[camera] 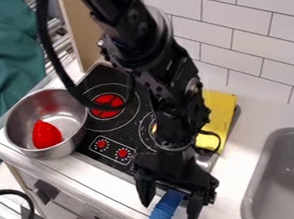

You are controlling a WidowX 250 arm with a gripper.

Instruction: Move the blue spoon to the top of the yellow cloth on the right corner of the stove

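The black gripper (169, 212) hangs low over the counter's front edge, at the lower middle of the camera view. Its two fingers stand apart, one to each side of the blue spoon's ribbed handle (164, 211). The handle's tip points down and to the left, and its upper end goes out of sight beneath the gripper. I cannot tell how high the fingers are above the counter. The yellow cloth (223, 111) lies at the right back corner of the stove (105, 160), partly hidden behind the arm.
A steel pot (22, 124) holding a red object (46, 134) stands on the stove's left side. The grey sink (278, 166) is at the lower right. A tiled wall (254, 28) rises behind, and a green cloth (3, 63) hangs at the upper left.
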